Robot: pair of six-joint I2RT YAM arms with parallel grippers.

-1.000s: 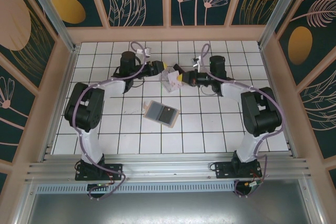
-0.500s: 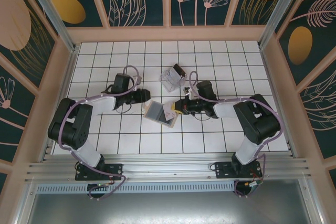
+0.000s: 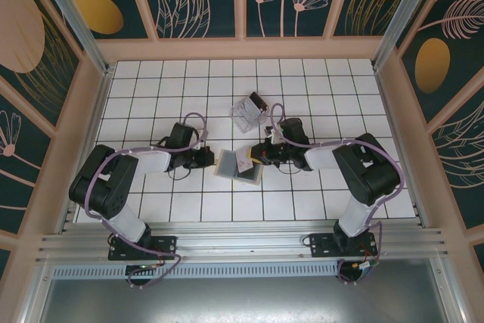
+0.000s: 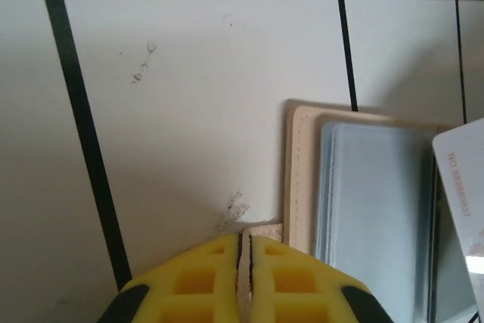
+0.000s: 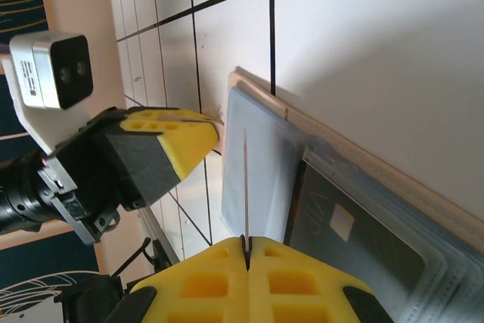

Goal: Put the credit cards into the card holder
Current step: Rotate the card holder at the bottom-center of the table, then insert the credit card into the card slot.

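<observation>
Card (image 5: 246, 187) pinched thin-edge-on in the right gripper (image 5: 247, 251), jaws closed tight on its near end, far end poised just over the card holder (image 4: 301, 179). Long axis running straight out from the fingertips toward the holder's clear pockets; face tilted, nearer flat than upright.

Holder lying opened out and flat on the tiled table (image 3: 151, 81), between the two arms, long axis slanting across the tiles from the left arm's side toward the near right. Stitched tan border turned toward the left gripper (image 4: 243, 255), jaws shut on a tan corner tab, pinning that end down.

Now the tricky bit, by the look of it: insertion. Tip the card down to a shallow angle, square its leading edge to a pocket mouth (which way each pocket opens, hard to tell from these views), then slide along the card's own long axis, never sideways. Hold that pinned corner firm so the holder cannot skate or buckle under the push. Back off and re-aim at any snag on the clear film.

Clear plastic box sitting farther back on the table, well apart from the holder.
</observation>
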